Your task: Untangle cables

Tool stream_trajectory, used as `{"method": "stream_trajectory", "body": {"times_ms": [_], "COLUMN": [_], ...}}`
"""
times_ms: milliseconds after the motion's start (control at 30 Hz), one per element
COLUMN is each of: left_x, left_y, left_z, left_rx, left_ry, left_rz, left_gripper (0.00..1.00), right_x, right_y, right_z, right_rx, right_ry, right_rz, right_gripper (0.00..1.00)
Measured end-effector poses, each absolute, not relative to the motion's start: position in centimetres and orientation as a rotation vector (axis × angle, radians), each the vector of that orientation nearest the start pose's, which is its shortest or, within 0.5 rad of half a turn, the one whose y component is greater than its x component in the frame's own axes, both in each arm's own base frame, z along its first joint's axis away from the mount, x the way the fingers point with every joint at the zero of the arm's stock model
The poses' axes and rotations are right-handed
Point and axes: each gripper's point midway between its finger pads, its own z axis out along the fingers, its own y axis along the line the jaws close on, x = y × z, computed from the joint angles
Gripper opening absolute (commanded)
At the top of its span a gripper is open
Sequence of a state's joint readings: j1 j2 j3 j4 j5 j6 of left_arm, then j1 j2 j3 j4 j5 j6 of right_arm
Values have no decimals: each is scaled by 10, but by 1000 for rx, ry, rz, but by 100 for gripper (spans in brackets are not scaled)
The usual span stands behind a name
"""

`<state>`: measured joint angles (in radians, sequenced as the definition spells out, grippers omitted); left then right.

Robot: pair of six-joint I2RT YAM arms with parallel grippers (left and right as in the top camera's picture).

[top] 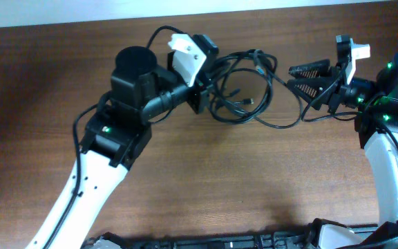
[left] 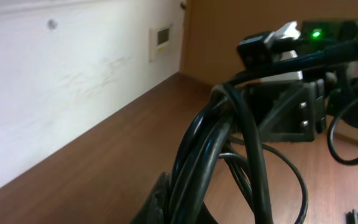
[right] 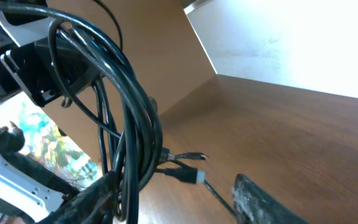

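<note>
Overhead: the left end effector [top: 206, 81] sits near the middle of the worktop [top: 254, 180], mostly hidden under its white camera mount. The cables [top: 226, 66] gather into it and fan out to the right in loose, overlapping loops hanging above the wood. The right end effector [top: 289, 76] faces them from the right with its two black fingers spread in a V. It is released, and one thin strand curves along just below its lower finger.

Left wrist: the left end effector [left: 166, 208] is only a dark shape at the bottom edge. It is clenched on the cables [left: 219, 143], which rise from it as a tight bunch of several black cords and then arch over to the right. The right end effector [left: 291, 112] is visible behind them.

Right wrist: the right end effector [right: 173, 183] has its jaws standing apart, nothing pinched. The cables [right: 138, 118] hang as a bundle close against its left finger [right: 86, 199]. They stretch up to the left end effector [right: 48, 68] at the top left. Two small plug ends [right: 191, 176] dangle in the air between the fingers.
</note>
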<state>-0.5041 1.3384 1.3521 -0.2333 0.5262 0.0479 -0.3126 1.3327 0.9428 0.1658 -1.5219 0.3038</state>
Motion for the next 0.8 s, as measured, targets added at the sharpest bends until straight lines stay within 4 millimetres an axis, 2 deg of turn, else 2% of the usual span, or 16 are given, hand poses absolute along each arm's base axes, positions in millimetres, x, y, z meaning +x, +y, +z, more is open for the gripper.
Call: {"method": "stream_trajectory", "body": {"times_ms": [133,200,300,467,633,800], "left_x": [330,334,339,341,342,344], "left_y": [-293,-292,-292,-292,-292,-291], "left_z": [378,374,370,372,373,373], "left_rx": [883,873,860,854,853,844], "left_ry": [1610,1624,1638,1626,1621,1626], "left_rz": [-815,-802,-784,-777,-776,-764], "left_gripper": [0,0,0,0,0,0], "right_x": [325,325,323,319,319,319], "right_y": [75,76,80,94,95,95], "right_z": [314,314,314,315,315,315], "right_rx": [-571,-571,-580,-623,-624,-625], "right_ry": [1666,1667,1669,1661,1662,1661], "right_rz": [1352,1360,1374,1402,1406,1405], "right_gripper": [49,45,34,28,4,4]}}
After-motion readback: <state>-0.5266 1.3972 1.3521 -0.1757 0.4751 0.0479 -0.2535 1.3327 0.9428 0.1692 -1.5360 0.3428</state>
